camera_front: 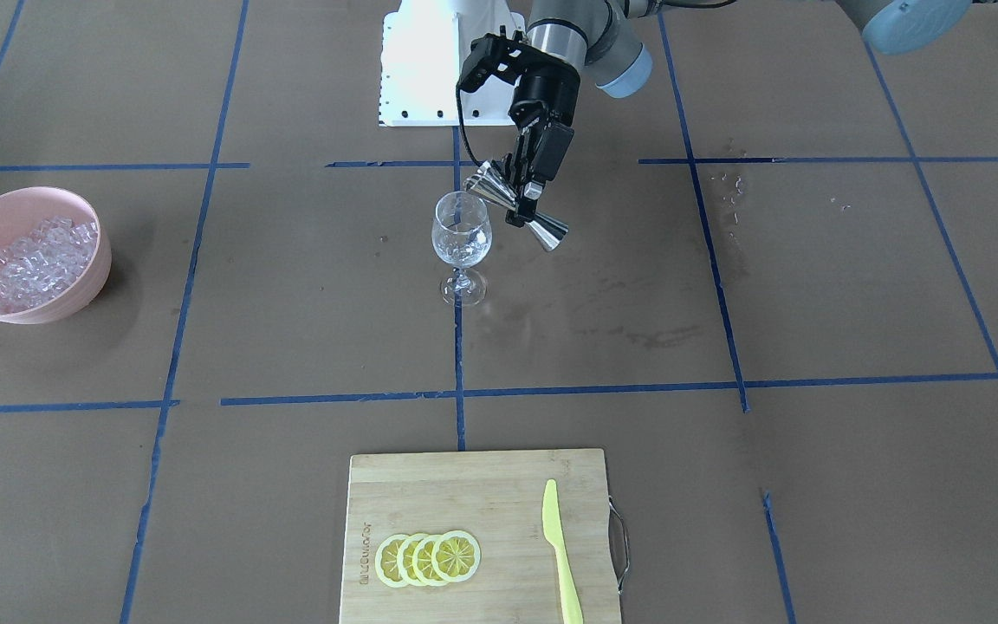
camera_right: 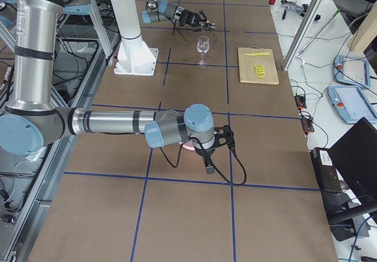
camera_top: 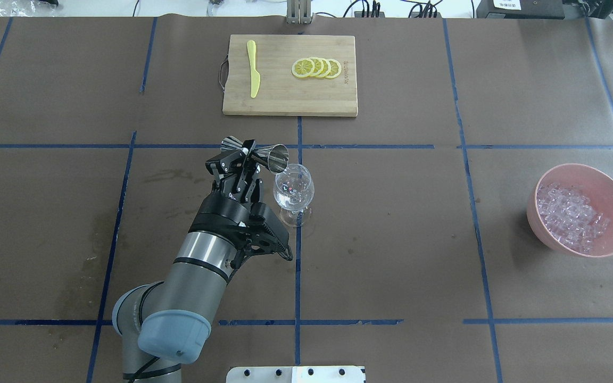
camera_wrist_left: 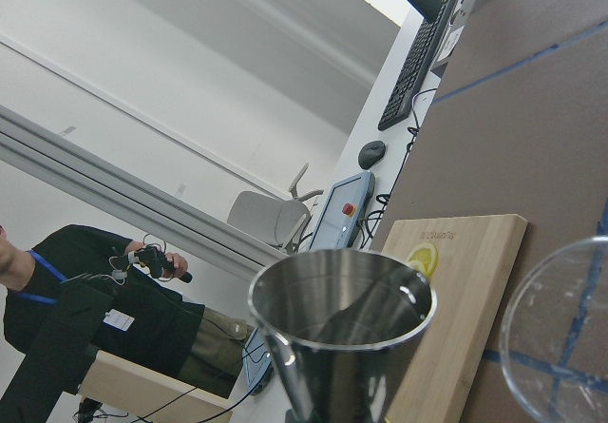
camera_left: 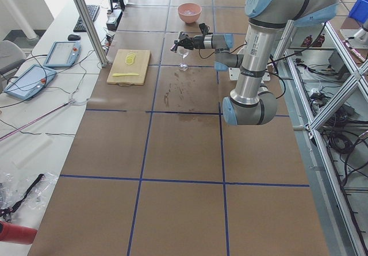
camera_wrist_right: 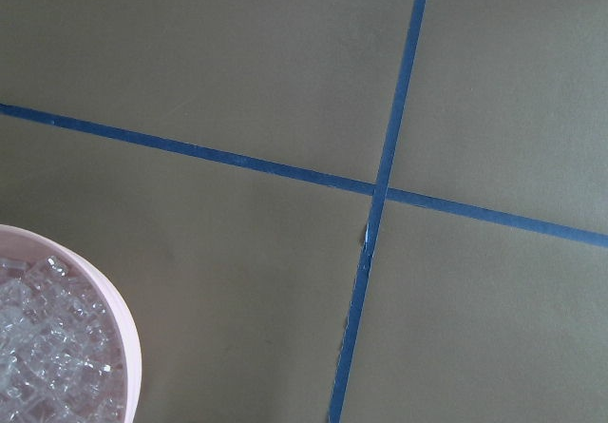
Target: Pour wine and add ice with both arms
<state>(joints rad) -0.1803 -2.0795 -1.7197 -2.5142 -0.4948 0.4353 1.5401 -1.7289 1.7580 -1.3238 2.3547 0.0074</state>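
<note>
Jigger (camera_wrist_left: 342,328) sits clamped at its waist in left gripper (camera_front: 522,198), over the glass (camera_front: 462,234). Ice (camera_front: 35,260) looks slick, pinch flat faces; right gripper (camera_right: 207,156): can't tell.

Bright, even; soft shadows; base (camera_front: 426,69) seemingly overexposed.

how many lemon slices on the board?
4 lemon slices, overlapping in one row on the cutting board, apart from the yellow knife. Any slice lying fully underneath would be hidden.

Far arm's claw (camera_right: 202,23) with a jigger (camera_right: 208,26) just above the upright wine glass (camera_right: 202,45).
</note>
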